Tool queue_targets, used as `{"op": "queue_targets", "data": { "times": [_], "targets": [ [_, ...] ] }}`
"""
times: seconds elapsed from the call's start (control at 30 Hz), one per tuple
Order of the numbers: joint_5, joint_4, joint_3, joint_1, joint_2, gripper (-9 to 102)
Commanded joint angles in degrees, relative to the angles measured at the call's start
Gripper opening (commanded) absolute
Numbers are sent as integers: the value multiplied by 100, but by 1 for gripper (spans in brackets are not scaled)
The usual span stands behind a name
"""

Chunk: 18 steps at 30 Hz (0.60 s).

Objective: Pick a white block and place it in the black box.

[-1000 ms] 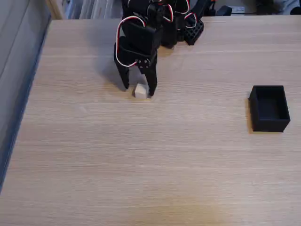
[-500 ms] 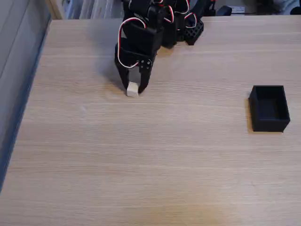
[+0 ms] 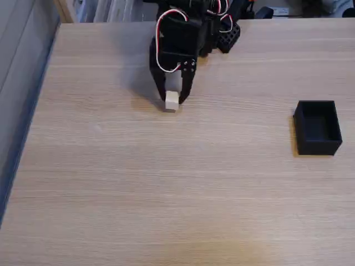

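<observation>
In the fixed view the white block (image 3: 172,100) is pinched between the two black fingers of my gripper (image 3: 172,100), which is shut on it. The block hangs at or just above the wooden table; I cannot tell whether it still touches the surface. The black box (image 3: 318,128) stands open-topped and with nothing inside at the right side of the table, far to the right of the gripper and slightly nearer the camera.
The arm's black base (image 3: 222,27) with red and white wires sits at the table's back edge. The table's left edge (image 3: 33,105) drops off to a grey floor. Light wood tabletop lies open between gripper and box.
The gripper closed around the white block, then shifted to the right with the block held between its fingers. The black box has not moved.
</observation>
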Motion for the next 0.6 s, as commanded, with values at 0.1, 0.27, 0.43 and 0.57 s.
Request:
{"op": "queue_targets", "data": {
  "times": [0.1,0.27,0.43,0.57],
  "targets": [
    [369,325,-158,-1213,861,0],
    [545,352,-149,-2197,1169,0],
    [633,-176,-35,-3076,1248,0],
    [659,-765,-18,-3674,1055,0]
  ]
}}
